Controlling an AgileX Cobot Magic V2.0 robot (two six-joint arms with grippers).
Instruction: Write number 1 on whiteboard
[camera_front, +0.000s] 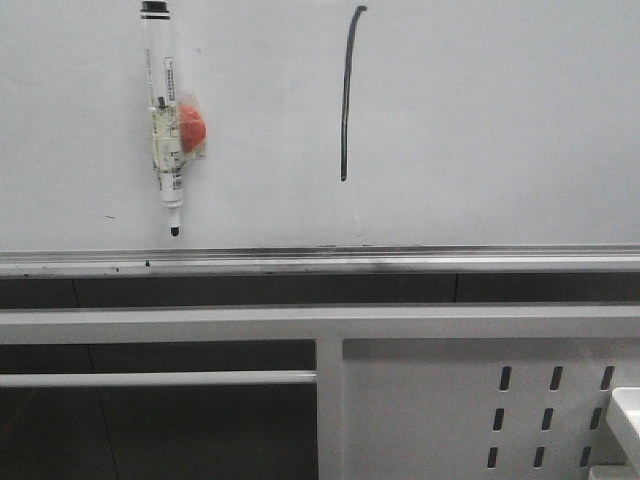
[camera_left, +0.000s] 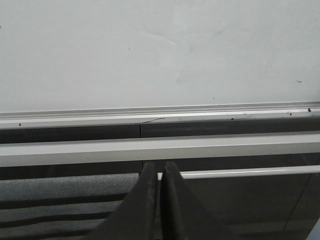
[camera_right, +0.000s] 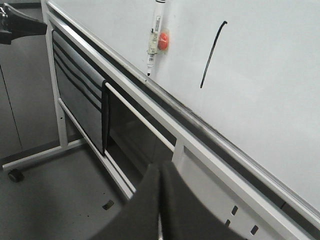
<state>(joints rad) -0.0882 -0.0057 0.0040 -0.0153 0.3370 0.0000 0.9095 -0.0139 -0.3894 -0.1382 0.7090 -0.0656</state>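
Note:
The number 1 (camera_front: 346, 95) is a thin black, slightly curved stroke with a small hook at its top, on the whiteboard (camera_front: 480, 130). It also shows in the right wrist view (camera_right: 213, 54). A black-tipped marker (camera_front: 166, 120) hangs tip down on the board to its left, beside a red magnet (camera_front: 190, 128). My left gripper (camera_left: 160, 170) is shut and empty, low in front of the tray rail (camera_left: 150, 116). My right gripper (camera_right: 160, 172) is shut and empty, well away from the board (camera_right: 270, 75). Neither gripper shows in the front view.
The silver tray rail (camera_front: 320, 260) runs along the board's lower edge. Below it stands the white perforated metal frame (camera_front: 480, 400) with a thin crossbar (camera_front: 150, 379). A dark fabric pocket panel (camera_right: 80, 95) hangs on the stand. The stand's castor (camera_right: 15, 175) rests on the floor.

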